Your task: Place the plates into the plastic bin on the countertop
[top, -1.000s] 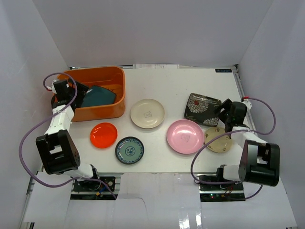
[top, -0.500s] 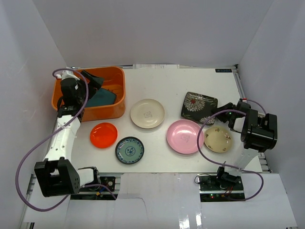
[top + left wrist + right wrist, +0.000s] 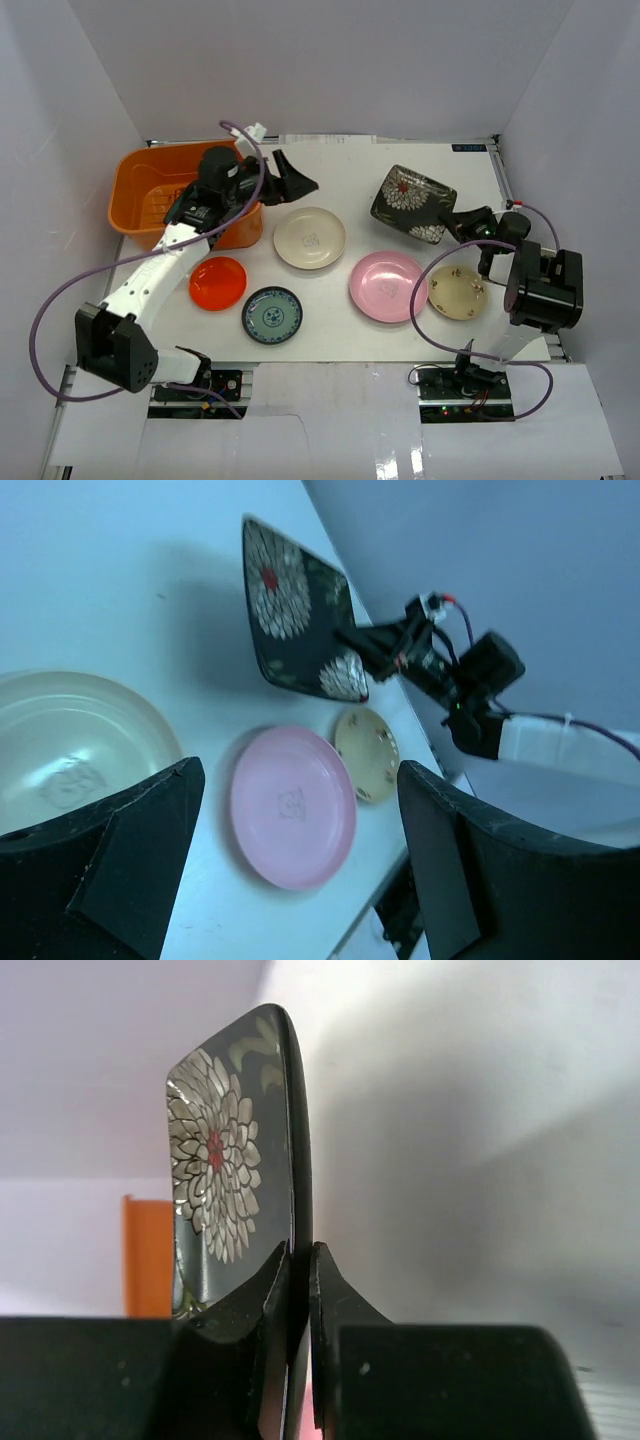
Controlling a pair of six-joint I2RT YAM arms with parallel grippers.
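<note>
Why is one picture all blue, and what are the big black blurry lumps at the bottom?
Left wrist view: a blue tint covers everything; the lumps are the left claw, too close to be sharp. Right wrist view: the right claw is dark and soft, and the flowery plate throws a grey shadow. Top view: even light.

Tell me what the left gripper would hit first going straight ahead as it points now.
Likely the flowery plate held by the right gripper, ahead of the open fingers of the left gripper in its wrist view, though depth is unclear.
</note>
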